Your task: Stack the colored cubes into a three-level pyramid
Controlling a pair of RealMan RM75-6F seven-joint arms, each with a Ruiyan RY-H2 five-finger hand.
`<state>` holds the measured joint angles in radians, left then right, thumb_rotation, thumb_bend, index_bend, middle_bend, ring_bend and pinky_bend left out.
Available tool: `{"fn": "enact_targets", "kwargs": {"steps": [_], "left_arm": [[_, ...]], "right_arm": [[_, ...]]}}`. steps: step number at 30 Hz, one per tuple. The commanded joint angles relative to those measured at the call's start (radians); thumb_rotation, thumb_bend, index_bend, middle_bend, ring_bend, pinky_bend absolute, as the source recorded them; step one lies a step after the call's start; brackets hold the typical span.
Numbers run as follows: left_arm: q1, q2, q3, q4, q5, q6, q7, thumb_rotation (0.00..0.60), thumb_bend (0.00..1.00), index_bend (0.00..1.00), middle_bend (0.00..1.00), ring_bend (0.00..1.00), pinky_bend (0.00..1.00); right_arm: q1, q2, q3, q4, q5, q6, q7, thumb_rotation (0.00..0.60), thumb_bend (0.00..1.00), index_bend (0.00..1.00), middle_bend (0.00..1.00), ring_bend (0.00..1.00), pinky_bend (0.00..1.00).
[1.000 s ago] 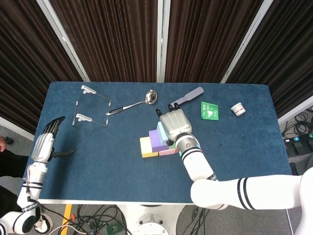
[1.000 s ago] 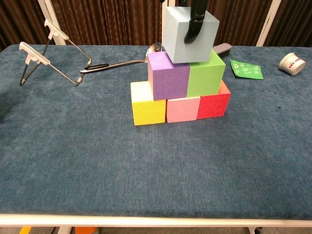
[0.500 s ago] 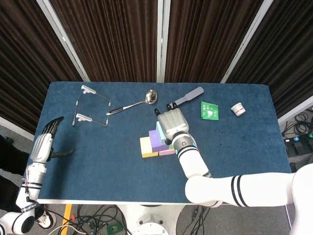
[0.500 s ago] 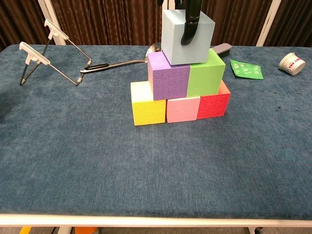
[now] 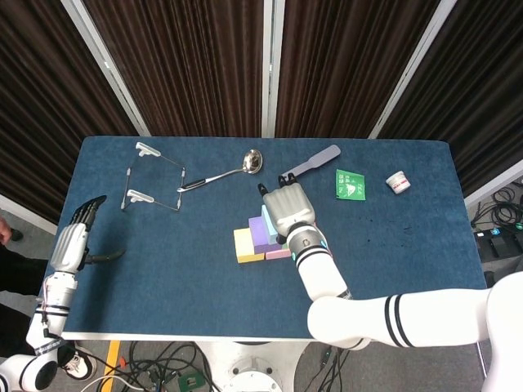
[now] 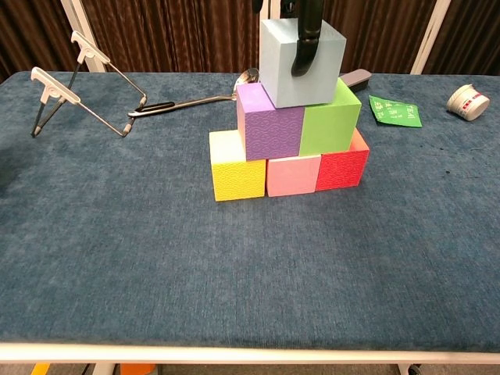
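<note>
1. Cubes, matte and sharp-edged, form a pyramid mid-table: yellow cube (image 6: 237, 178), pink cube (image 6: 293, 175) and red cube (image 6: 341, 168) below, embossed purple cube (image 6: 272, 125) and green cube (image 6: 330, 123) above, pale blue cube (image 6: 301, 61) on top.
2. Right hand (image 5: 285, 209) grips the blue cube, a dark finger (image 6: 303, 47) down its front.
3. Left hand (image 5: 75, 238) hangs at nine o'clock, fingers spread, holding nothing.
4. Metal ladle (image 6: 195, 100) and wire stand (image 6: 86, 86) lie toward eleven o'clock; green packet (image 6: 395, 111) and small white tub (image 6: 469, 100) toward two.
</note>
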<state>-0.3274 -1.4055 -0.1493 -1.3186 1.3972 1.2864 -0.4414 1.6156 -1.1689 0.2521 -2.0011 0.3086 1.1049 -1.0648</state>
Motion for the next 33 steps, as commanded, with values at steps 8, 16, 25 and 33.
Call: {"fn": "enact_targets", "kwargs": {"steps": [8,16,25,33], "left_arm": [[0.002,-0.001,0.001,0.005,-0.001,0.001,-0.003,0.600,0.04,0.02,0.05,0.00,0.07],[0.003,-0.002,0.001,0.011,-0.002,-0.002,-0.010,0.600,0.04,0.02,0.05,0.00,0.07],[0.003,-0.003,0.003,0.013,0.000,-0.002,-0.010,0.600,0.04,0.02,0.05,0.00,0.07],[0.003,-0.003,0.003,0.017,-0.001,-0.006,-0.015,0.600,0.04,0.02,0.05,0.00,0.07]], "right_arm": [[-0.004,-0.018,0.010,0.014,-0.002,0.007,-0.010,0.600,0.11,0.00,0.55,0.05,0.00],[-0.009,-0.023,0.022,0.014,-0.001,0.020,-0.017,0.600,0.11,0.00,0.55,0.05,0.00],[-0.013,-0.032,0.031,0.021,0.008,0.029,-0.031,0.600,0.11,0.00,0.55,0.05,0.00],[-0.018,-0.039,0.040,0.029,0.012,0.035,-0.040,0.600,0.11,0.00,0.55,0.05,0.00]]}}
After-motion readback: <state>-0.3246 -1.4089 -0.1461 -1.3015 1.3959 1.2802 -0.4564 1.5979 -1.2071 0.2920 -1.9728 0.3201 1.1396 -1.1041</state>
